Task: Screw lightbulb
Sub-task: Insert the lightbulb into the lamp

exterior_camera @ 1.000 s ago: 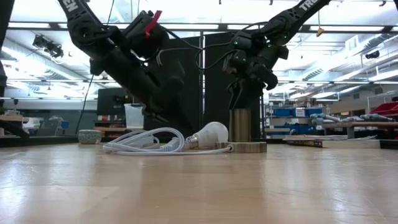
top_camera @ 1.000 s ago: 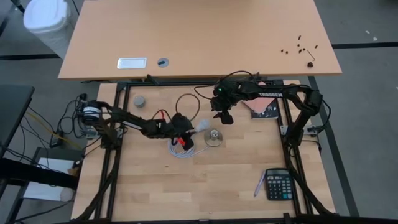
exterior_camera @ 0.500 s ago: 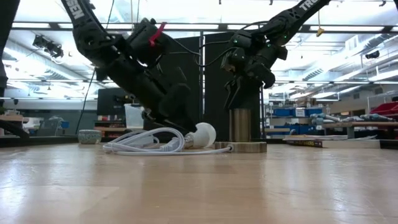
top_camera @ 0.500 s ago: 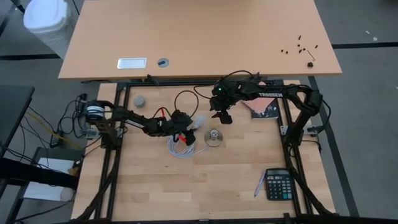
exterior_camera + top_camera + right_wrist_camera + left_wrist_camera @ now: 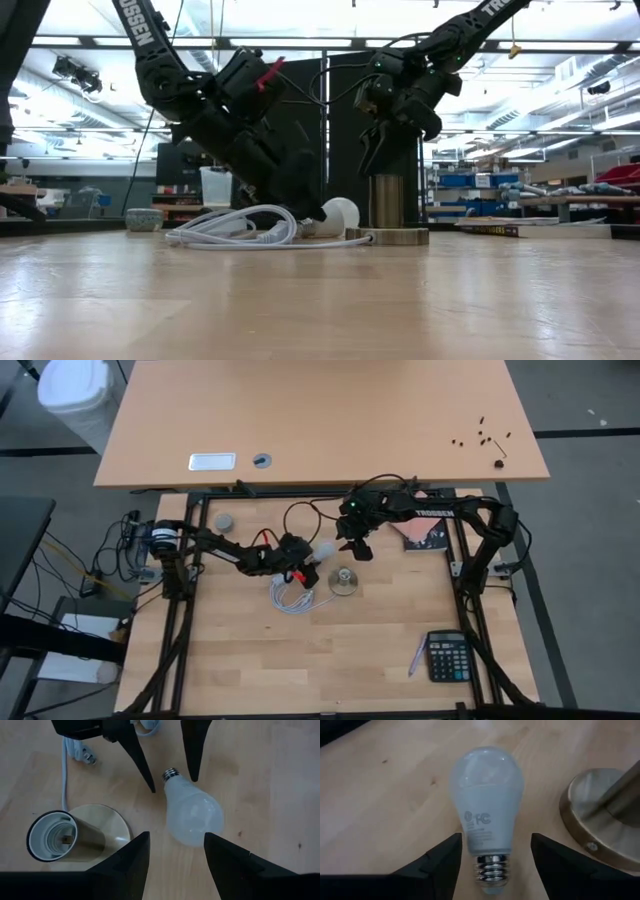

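The white lightbulb [image 5: 326, 550] lies on its side on the wooden table, its silvery screw base [image 5: 490, 870] pointing at my left gripper [image 5: 308, 563]. That gripper is open and low over the table. Its two fingers [image 5: 145, 775] stand on either side of the screw base without touching it. My right gripper [image 5: 176, 837] hangs open above the bulb [image 5: 192, 815] and holds nothing. The brass-coloured socket [image 5: 344, 580] stands upright on its round foot beside the bulb, and its white cable [image 5: 290, 596] lies coiled near my left arm.
A calculator [image 5: 448, 657] and a pen [image 5: 417, 657] lie at the near right corner. A dark booklet [image 5: 425, 532] lies at the far right and a small grey puck [image 5: 223, 521] at the far left. The rest of the near half of the table is bare wood.
My left gripper has swung toward the table's far edge and sunk lower, coming up behind the bulb's screw base. The bulb has rolled a little toward the far edge and still lies on its side. My right gripper has kept its place above.
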